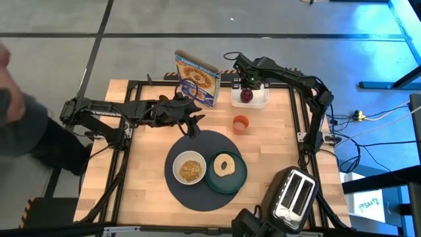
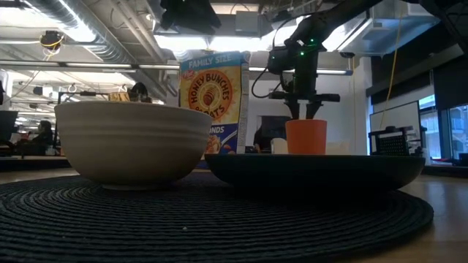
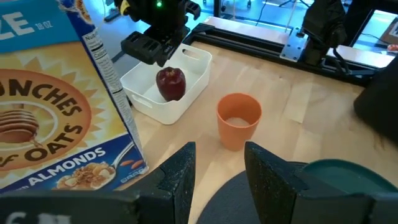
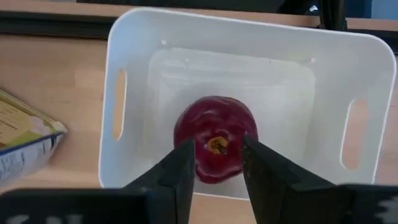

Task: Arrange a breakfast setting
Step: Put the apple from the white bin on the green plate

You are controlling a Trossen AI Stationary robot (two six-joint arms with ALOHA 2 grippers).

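Right gripper (image 4: 214, 165), fingers parted, hangs directly above the red apple (image 4: 214, 138) in the white tub (image 4: 134, 56), not gripping it. Left gripper (image 3: 219, 171), open and empty, hovers near the cereal box (image 1: 197, 80). In the low view, the white bowl (image 2: 130, 140) hides its cereal.

Red apple (image 4: 214, 140), white tub (image 4: 130, 56), orange cup (image 3: 238, 120), dk grey mat (image 1: 172, 155).

Bright, even overhead light on the pale wooden tabletop (image 1: 145, 164); blue glow at the high view's upper right; low view backlit by ceiling strips, the woven dark grey round mat (image 2: 219, 219) soft up close; wrist views' dark fingers (image 4: 177, 171) blurred.
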